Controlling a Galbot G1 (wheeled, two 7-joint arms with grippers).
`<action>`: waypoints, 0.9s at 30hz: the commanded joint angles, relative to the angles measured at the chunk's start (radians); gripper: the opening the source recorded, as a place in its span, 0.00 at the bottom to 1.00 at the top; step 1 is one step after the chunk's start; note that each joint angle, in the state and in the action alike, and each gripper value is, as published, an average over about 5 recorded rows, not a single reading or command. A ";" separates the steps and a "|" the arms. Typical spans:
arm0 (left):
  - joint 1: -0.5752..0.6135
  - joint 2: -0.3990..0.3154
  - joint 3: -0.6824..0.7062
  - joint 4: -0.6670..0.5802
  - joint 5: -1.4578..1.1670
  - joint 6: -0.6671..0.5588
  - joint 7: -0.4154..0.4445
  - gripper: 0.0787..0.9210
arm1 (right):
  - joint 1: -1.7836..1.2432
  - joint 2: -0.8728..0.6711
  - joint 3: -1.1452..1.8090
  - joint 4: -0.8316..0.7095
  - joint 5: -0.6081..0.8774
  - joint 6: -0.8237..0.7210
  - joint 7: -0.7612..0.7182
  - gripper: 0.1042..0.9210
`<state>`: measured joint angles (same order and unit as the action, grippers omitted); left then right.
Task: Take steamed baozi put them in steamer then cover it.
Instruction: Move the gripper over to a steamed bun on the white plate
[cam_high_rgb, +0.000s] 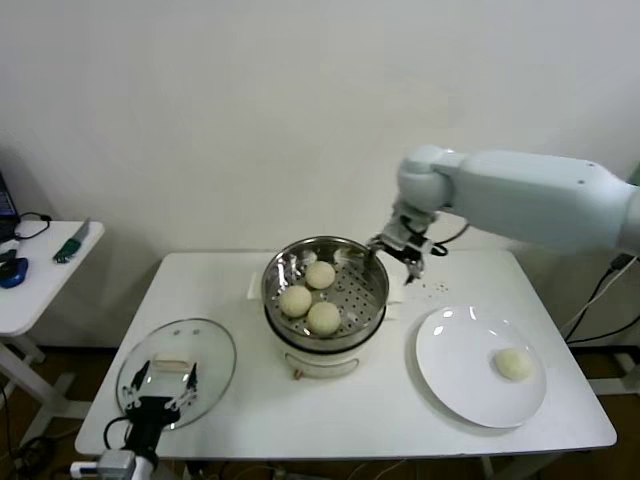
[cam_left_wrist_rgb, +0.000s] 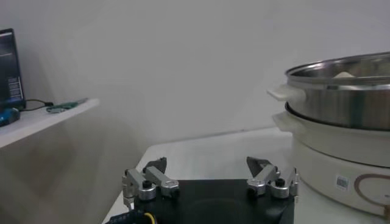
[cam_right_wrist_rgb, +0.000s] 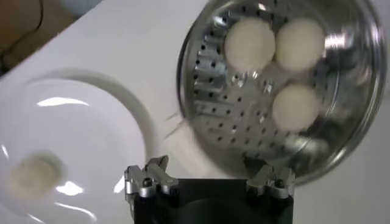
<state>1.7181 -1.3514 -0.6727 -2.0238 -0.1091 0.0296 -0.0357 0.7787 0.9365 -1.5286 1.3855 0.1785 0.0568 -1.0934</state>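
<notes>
White smooth arm (cam_high_rgb: 540, 200), black metal tool (cam_high_rgb: 405, 245)

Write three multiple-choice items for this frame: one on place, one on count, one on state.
1. Where is the glass cover?
A. On the steamer
B. On the table, left of the steamer
C. On the white plate

2. How many baozi lie in the steamer?
A. One
B. Three
C. Four

3. How is the right gripper?
A. Open, empty
B. Shut on a bun
C. Holding the cover

Answers: B, it lies flat by the left gripper; B, the fourth baozi sits on the white plate; A, its fingers are apart with nothing between.
</notes>
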 joint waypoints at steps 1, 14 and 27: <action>0.000 -0.003 0.003 -0.004 0.007 0.003 0.000 0.88 | -0.048 -0.377 -0.038 0.049 0.141 -0.317 0.035 0.88; 0.013 -0.012 -0.014 -0.022 0.026 0.007 -0.003 0.88 | -0.578 -0.477 0.371 -0.137 -0.167 -0.208 0.009 0.88; 0.006 -0.022 -0.012 -0.013 0.038 0.016 -0.005 0.88 | -0.771 -0.432 0.533 -0.226 -0.238 -0.176 0.000 0.88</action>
<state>1.7234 -1.3715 -0.6852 -2.0353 -0.0743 0.0428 -0.0408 0.2009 0.5312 -1.1427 1.2227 0.0095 -0.1247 -1.0914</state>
